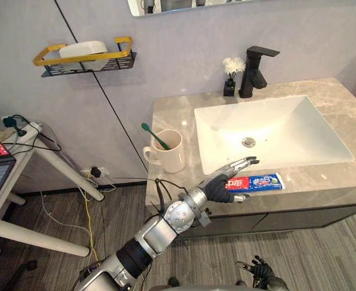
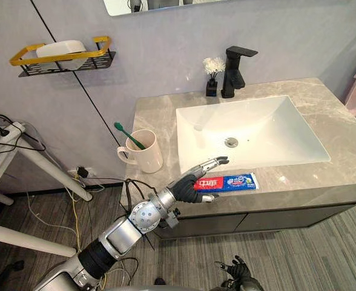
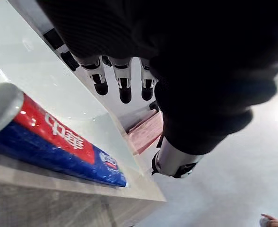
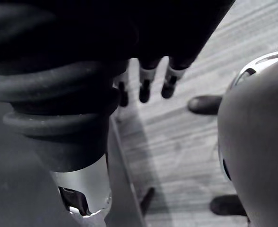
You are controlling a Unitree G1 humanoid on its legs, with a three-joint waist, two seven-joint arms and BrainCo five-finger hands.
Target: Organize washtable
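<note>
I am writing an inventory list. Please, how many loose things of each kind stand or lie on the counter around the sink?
Mug: 1
Toothbrush, standing in the mug: 1
Toothpaste tube: 1
Flower vase: 1
Total: 4

From the head camera, the left hand covers the cap end of the toothpaste tube, so you cannot tell whether the palm touches it. The toothbrush handle drops out of your sight inside the mug. The upper edge cuts off the mirror.
</note>
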